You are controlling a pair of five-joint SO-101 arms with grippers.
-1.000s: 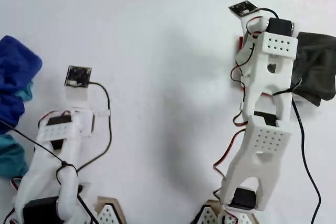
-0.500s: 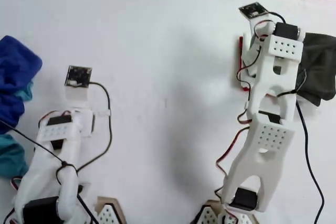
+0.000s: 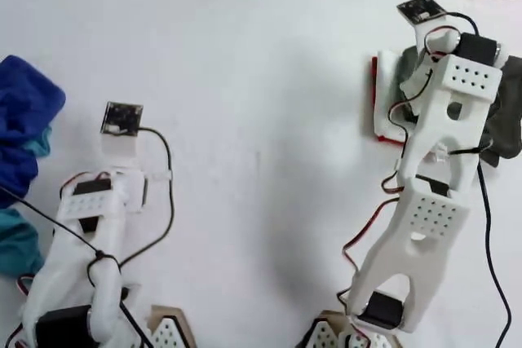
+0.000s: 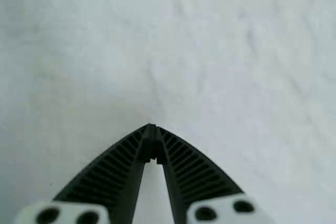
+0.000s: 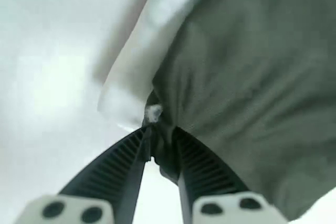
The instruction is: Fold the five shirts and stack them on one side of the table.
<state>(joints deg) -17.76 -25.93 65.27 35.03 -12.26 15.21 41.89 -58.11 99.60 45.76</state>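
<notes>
The left arm's black ribbed gripper (image 4: pixel 152 132) is hovering over the plain white table surface (image 4: pixel 220 51), its tips touching.

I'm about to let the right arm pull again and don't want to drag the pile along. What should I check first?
1. Right end effector grip: shut on a fold of the dark shirt. Ok.
2. One garment only: the white shirt lies against the tips; whether it is pinched too, cannot tell.
3. Left end effector: shut, empty, over bare table. Ok.
4. Dark shirt folded: it lies rumpled over the white shirt and a red cloth. Not ok.
5. Other shirts: blue shirt and teal shirt bunched at the table's left edge. Not ok.
</notes>
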